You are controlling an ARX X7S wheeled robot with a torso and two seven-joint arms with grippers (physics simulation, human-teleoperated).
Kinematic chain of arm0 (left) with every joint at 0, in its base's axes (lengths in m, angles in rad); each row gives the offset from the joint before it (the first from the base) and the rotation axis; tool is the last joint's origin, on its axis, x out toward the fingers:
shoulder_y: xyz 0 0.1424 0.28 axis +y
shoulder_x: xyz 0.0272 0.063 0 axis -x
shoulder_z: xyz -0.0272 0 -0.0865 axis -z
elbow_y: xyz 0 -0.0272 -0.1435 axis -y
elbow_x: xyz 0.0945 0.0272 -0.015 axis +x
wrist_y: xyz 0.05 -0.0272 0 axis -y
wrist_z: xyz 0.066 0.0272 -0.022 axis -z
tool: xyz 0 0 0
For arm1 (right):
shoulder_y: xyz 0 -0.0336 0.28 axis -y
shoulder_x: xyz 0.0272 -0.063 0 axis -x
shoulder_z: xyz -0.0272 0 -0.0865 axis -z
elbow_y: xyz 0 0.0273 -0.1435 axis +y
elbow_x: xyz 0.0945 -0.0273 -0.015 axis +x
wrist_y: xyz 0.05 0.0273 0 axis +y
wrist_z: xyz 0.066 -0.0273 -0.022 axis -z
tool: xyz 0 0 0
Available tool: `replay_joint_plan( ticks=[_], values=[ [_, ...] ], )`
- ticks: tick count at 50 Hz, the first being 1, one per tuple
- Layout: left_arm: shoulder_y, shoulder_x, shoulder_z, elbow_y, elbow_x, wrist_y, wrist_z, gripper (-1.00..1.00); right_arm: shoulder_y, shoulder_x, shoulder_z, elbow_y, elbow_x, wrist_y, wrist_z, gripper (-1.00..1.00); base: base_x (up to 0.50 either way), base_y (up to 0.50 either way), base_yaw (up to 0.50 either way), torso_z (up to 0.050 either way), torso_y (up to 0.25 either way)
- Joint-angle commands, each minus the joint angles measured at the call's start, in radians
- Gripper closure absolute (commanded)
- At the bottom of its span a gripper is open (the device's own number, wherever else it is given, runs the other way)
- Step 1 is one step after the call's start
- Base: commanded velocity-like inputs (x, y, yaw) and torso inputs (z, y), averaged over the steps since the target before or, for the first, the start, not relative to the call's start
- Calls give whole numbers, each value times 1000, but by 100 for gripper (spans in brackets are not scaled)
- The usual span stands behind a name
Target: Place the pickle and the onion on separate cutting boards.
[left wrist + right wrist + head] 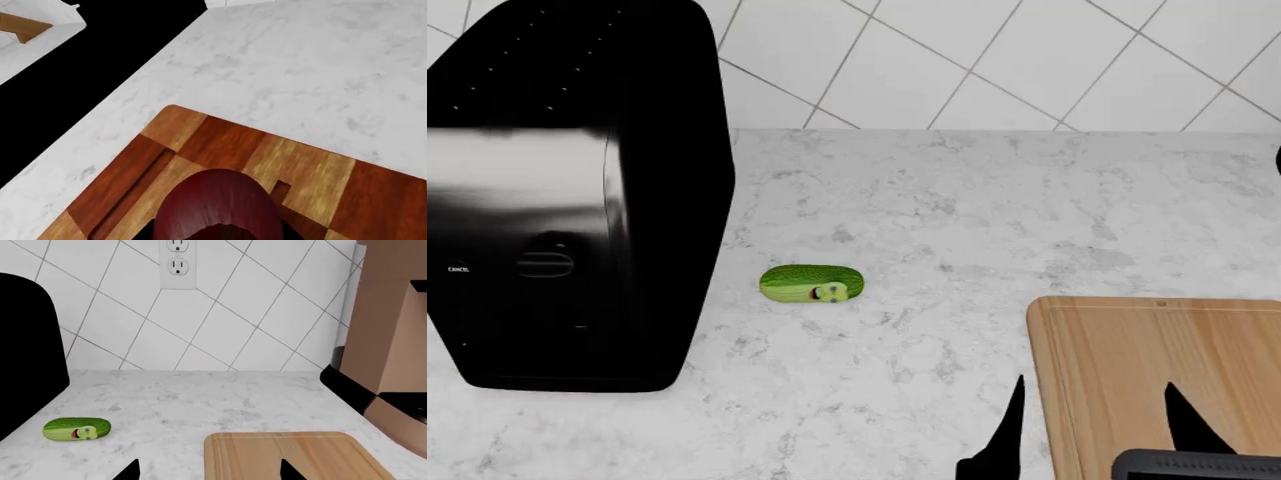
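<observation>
Pickle (813, 284) small, smooth, likely slippery — grip across middle; right gripper (1090, 432) spread, empty; left gripper's state unclear.

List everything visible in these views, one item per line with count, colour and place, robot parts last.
pickle: 1, bright green, lying on the marble counter between the black appliance and the light board.
onion: 1, dark red, over the patchwork board in the left wrist view.
light wood cutting board: 1, pale wood, bare, to the right on the counter.
patchwork wood cutting board: 1, mixed brown tones, left wrist view only.
black appliance: 1, glossy black, at the left.
wall outlet: 1, white, on the tiled wall.
marble counter: 1, white-grey.
right claw: 1, black, open, empty, over the light board's left edge.
</observation>
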State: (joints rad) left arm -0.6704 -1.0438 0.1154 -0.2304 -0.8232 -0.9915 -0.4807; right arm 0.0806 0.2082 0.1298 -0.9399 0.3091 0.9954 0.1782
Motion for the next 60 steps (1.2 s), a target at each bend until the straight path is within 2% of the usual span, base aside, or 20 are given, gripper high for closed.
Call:
replay_joint_plan(
  ticks=[1, 14, 15, 28, 45, 50, 56, 58, 59, 60],
  values=[
    [13, 31, 35, -70, 18, 47, 46, 100, -10, -2, -8, 10, -4, -17, -1, -100, 0, 0, 0, 0, 0],
    [14, 21, 11, -40, -11, 14, 28, 100, -15, 6, -21, 14, 0, -23, 7, -100, 0, 0, 0, 0, 0],
    [8, 22, 19, -44, -4, 17, 34, -100, -16, 7, -22, 15, 0, -25, 8, -100, 0, 0, 0, 0, 0],
    [4, 16, 18, -40, -4, 23, 44, -100, -20, 15, -35, 28, 3, -38, 12, -100, 0, 0, 0, 0, 0],
    [23, -21, -60, 75, -72, -21, -11, -100, -18, 20, -42, 19, 16, -24, 27, -100, 0, 0, 0, 0, 0],
    [98, -66, -182, 246, -174, -65, -81, -100, -17, 22, -37, 21, 22, -26, 27, -100, 0, 0, 0, 0, 0],
    [310, -61, -481, 477, -313, -90, -179, -100, -22, 25, -22, 18, 35, -27, 24, -100, 0, 0, 0, 0, 0],
    [357, -46, -620, 577, -394, -133, -228, -100, -21, 26, -21, 19, 36, -27, 25, -100, 0, 0, 0, 0, 0],
    [375, -51, -635, 614, -390, -138, -235, -100, -22, 27, -22, 21, 35, -31, 25, -100, 0, 0, 0, 0, 0],
    [382, -37, -675, 668, -458, -164, -258, -100, -19, 26, -17, 18, 41, -24, 25, -100, 0, 0, 0, 0, 0]
  ],
)
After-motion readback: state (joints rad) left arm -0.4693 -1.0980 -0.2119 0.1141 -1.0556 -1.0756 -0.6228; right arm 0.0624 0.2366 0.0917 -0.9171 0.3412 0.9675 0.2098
